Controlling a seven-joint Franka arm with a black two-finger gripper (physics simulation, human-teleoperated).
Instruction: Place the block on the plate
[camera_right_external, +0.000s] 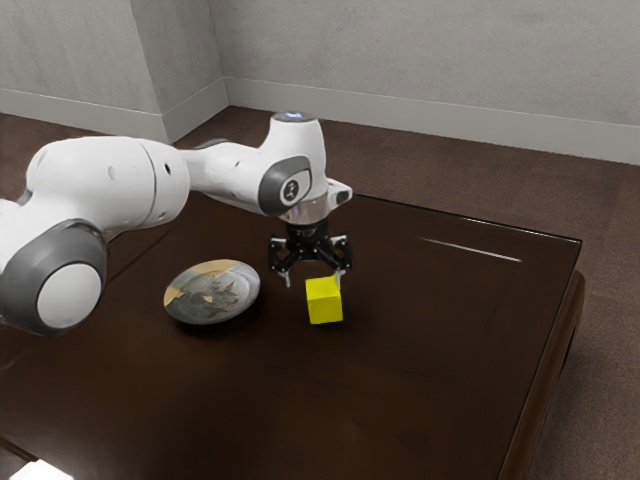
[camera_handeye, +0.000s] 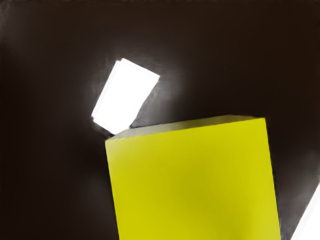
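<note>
In the exterior view my gripper (camera_right_external: 314, 280) points down over the table with its fingers spread apart. The yellow block (camera_right_external: 324, 301) is just beneath and in front of it, toward the exterior view's right finger; whether that finger touches it I cannot tell. Large and close under the hand, the yellow block (camera_handeye: 195, 185) appears in the wrist view. A round plate (camera_right_external: 214, 292) with a patterned face lies to the exterior view's left of the block, apart from it.
The dark, glossy table (camera_right_external: 420, 380) bears the plate and block. Bright white reflections (camera_handeye: 126, 96) show on its surface in the wrist view. A white object or patch (camera_right_external: 42, 471) is at the exterior view's lower left corner. Grey walls stand behind.
</note>
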